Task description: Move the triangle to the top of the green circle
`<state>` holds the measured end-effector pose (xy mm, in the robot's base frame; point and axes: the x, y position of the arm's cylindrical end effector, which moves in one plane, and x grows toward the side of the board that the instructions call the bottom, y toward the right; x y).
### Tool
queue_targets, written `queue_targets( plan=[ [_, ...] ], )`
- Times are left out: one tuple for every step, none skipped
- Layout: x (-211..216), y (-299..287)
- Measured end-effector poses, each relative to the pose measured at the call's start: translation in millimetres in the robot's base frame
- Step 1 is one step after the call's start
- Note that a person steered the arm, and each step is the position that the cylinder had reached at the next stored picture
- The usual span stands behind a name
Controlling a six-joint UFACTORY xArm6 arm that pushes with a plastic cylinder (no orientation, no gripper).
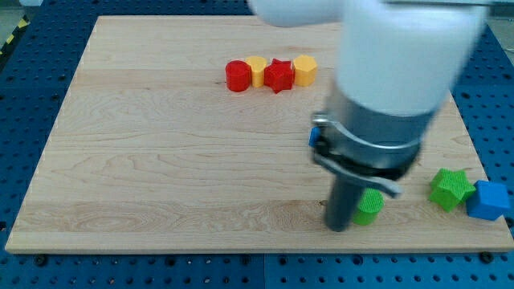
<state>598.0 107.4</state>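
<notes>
The green circle (371,207) lies near the board's bottom edge on the view's right, partly hidden by my rod. My tip (339,228) rests on the board just left of the green circle, touching or nearly touching it. A blue block (314,136) shows only as a small corner at the arm's left edge, above the green circle. The arm hides most of it, so I cannot tell its shape. No triangle shows clearly.
Near the view's top, a red circle (238,76), a yellow block (256,71), a red star (279,75) and a yellow hexagon (304,71) stand in a row. A green star (450,189) and a blue cube (488,200) sit at the board's (161,160) right edge.
</notes>
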Motion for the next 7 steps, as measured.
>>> queue_targets(
  plan=[
    [-7.7,60.0],
    [-27.8,80.0],
    [-27.8,20.9],
    [-41.2,-64.2],
    [-102.8,-97.0],
    [-133.7,-81.3],
    [-121.4,-39.1]
  ],
)
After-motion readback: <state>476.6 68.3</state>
